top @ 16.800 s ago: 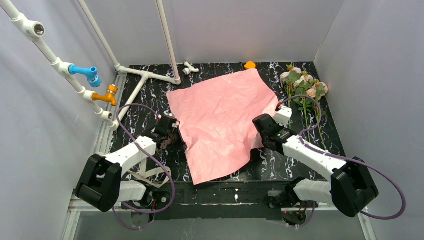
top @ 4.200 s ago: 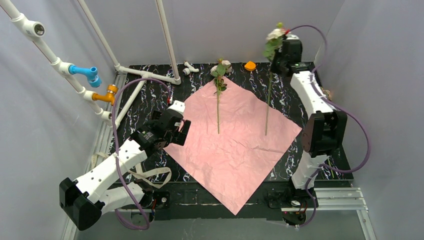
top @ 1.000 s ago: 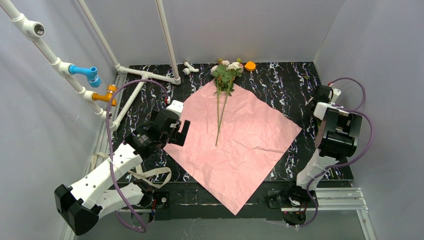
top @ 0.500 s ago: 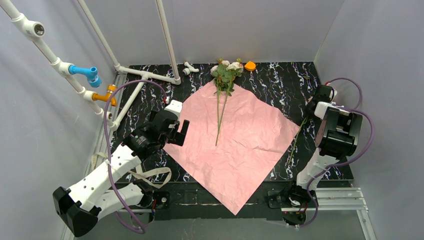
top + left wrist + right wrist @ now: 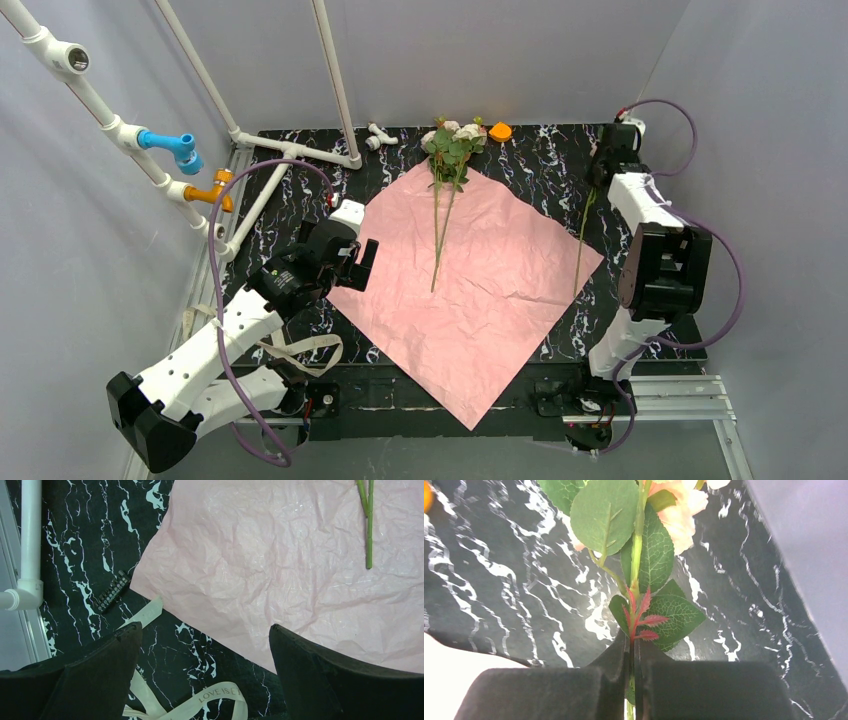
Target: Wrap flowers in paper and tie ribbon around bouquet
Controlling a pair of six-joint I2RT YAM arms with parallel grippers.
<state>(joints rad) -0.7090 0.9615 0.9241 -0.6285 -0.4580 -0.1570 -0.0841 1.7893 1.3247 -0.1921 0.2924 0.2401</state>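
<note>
Marble table (image 5: 499, 590); flower stem (image 5: 637, 555) clamped between right fingers (image 5: 549, 690).

Black marble table (image 5: 540, 150), pink paper (image 5: 470, 290), ribbon (image 5: 216, 698)

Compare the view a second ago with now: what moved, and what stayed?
The right gripper shut on a third flower at the right and lifted it farther back; its stem now hangs near the right corner of the paper. Unchanged: open left gripper, two flowers on the paper, ribbon.
</note>
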